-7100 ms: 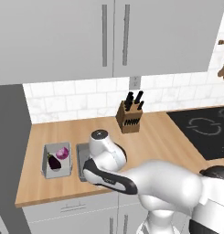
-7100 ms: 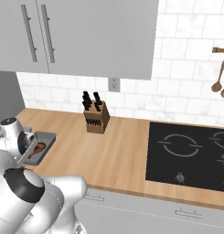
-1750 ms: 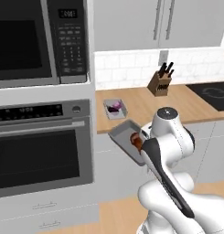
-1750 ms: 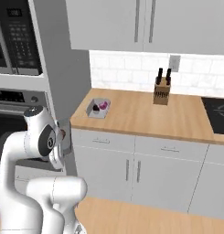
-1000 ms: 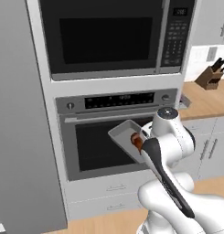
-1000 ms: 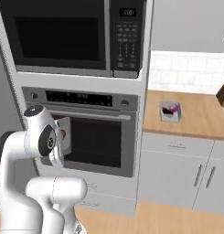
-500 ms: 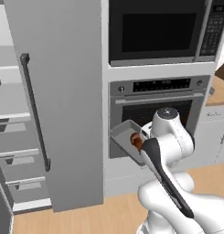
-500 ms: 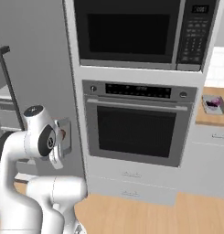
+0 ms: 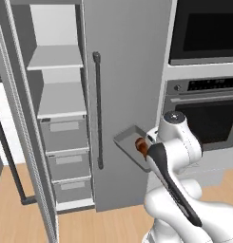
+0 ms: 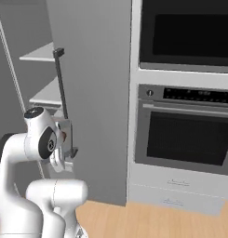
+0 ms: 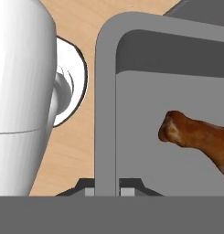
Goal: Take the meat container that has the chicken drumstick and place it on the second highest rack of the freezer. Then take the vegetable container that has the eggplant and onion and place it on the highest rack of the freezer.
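The meat container (image 9: 129, 140), a shallow grey tray, hangs in front of the freezer's door with the chicken drumstick (image 9: 140, 145) lying in it. In the hand view my gripper (image 11: 107, 189) is shut on the tray's rim (image 11: 106, 96), and the brown drumstick (image 11: 196, 137) lies to the right inside. The freezer (image 9: 127, 57) stands open at the left. Its highest rack (image 9: 53, 57) and second highest rack (image 9: 61, 99) are both bare, with grey drawers (image 9: 65, 135) below. The eggplant and onion container is out of view.
A long dark bar handle (image 9: 98, 110) runs down the freezer's door, close to the left of the tray. Black-glass ovens (image 9: 208, 116) fill the wall to the right. The freezer's other open door edge (image 9: 23, 142) stands at the far left. Wooden floor (image 9: 113, 225) lies below.
The whole picture has shifted: the base has turned left from the counter past the ovens to the open freezer. The tray with the drumstick stays in my gripper.
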{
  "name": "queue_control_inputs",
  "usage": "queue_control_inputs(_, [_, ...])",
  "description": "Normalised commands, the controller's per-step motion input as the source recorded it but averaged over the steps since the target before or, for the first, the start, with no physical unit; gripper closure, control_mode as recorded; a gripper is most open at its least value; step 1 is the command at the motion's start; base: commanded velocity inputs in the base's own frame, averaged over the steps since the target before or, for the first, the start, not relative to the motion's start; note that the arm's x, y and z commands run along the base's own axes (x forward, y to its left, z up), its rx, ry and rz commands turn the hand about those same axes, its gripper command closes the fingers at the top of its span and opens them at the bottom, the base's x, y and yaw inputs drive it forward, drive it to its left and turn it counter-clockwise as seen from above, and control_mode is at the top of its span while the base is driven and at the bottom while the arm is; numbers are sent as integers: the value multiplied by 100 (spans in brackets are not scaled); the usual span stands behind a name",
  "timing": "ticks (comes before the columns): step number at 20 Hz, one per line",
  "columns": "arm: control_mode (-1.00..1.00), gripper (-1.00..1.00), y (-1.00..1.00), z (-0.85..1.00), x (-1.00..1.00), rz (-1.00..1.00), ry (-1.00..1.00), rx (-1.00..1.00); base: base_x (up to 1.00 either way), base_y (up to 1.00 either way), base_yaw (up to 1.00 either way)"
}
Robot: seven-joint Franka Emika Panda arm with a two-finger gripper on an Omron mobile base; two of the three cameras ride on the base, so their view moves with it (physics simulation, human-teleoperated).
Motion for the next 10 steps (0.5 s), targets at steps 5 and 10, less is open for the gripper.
queue_control_inputs(5, [100,100,0,0,0,0,0,0,44,53,3])
queue_control_inputs(10, [100,100,0,0,0,0,0,0,40,21,11])
